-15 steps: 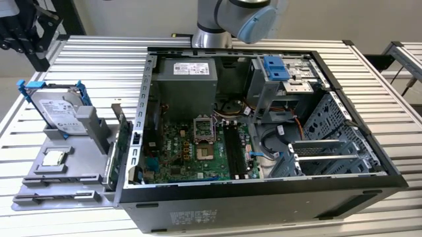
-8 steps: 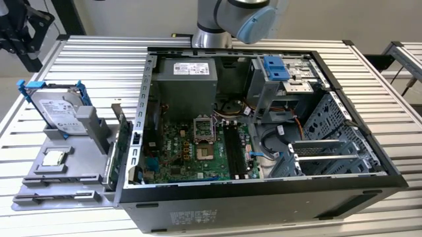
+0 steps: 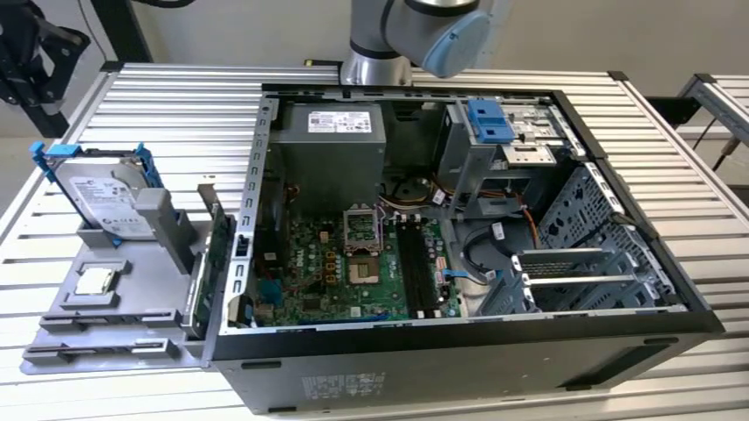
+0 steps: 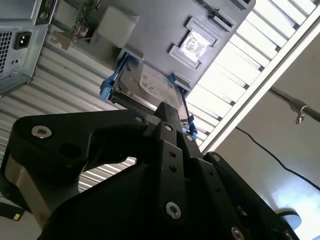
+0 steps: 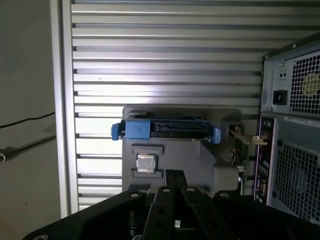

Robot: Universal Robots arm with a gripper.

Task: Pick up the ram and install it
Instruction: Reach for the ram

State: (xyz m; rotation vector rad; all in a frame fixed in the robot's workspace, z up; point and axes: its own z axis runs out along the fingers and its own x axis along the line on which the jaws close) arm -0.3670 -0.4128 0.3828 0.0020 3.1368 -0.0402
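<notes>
Hangs with the gripper (image 5: 174, 175) closed on nothing, well above the gray fixture (image 5: 200, 160) on the counter (image 5: 165, 45) beside the computer case (image 3: 468, 368). Takes the ram (image 4: 220, 19) to be the thin dark strip seated in a fixture slot just past the processor chip (image 4: 195, 45), though cannot be sure. Risks jabbing that strip or the slot walls if lowered while closed. Risks a skewed pinch too, given so thin and slippery a board. Stands to clip the hard drive (image 3: 105, 197), upright in its blue caddy on the same fixture. Farther out, risks bent contacts at the memory slots (image 3: 416, 263) if seated crooked, with loose cables (image 3: 474, 259) near.
</notes>
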